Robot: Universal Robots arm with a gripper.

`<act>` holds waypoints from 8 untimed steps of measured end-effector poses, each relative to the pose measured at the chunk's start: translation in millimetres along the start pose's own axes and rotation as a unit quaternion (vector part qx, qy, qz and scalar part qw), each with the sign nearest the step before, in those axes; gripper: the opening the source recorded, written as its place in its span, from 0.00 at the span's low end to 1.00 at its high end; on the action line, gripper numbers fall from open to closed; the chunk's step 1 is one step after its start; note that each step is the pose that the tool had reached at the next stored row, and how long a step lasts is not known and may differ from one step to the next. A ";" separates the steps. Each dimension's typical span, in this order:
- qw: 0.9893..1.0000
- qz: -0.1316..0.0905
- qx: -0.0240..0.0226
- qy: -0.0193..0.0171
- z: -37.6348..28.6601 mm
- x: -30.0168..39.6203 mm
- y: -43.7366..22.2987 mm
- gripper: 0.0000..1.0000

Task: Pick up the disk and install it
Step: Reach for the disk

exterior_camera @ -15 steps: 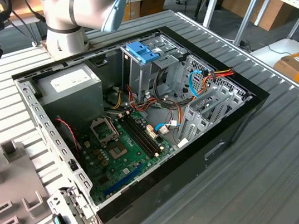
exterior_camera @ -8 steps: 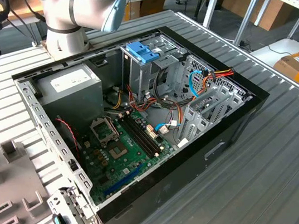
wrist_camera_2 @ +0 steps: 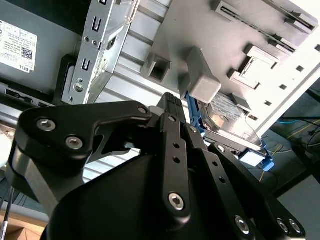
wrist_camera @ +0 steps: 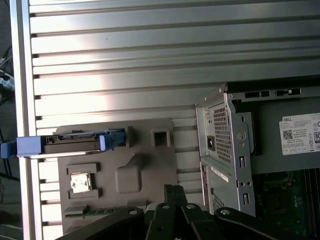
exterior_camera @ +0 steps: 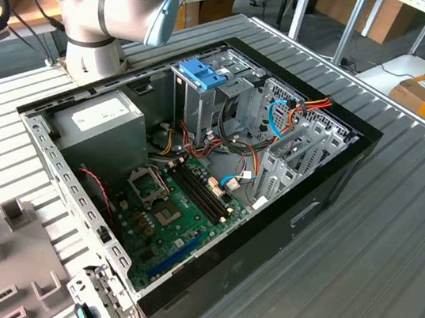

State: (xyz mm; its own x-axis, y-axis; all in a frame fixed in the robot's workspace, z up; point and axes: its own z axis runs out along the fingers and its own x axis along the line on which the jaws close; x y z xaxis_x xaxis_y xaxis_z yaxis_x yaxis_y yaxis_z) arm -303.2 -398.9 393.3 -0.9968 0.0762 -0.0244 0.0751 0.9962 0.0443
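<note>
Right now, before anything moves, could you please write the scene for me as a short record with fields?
disk: stands on its edge on the grey holder plate, beside the computer case
hand: shut, holds nothing, near the plate, apart from the disk
drive cage: inside the case, blue latch on top
table: slatted metal, carries case and plate
task state: disk not yet picked up

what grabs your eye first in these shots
The open computer case with its green motherboard dominates the exterior view. In the first wrist view the blue-framed disk sits in a grey holder plate beside the case, with the black gripper close by.
</note>
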 end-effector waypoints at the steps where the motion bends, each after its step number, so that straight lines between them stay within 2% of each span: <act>1: 1.000 0.000 0.000 0.000 0.0 0.2 0.0 0.10; 8: 1.000 0.000 0.000 0.000 -0.1 3.5 -0.3 0.10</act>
State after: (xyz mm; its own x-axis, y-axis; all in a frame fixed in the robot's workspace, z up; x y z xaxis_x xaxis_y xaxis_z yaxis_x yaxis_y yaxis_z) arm -306.8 -398.9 393.2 -0.9968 0.0763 -0.0245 0.0751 0.9962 0.0443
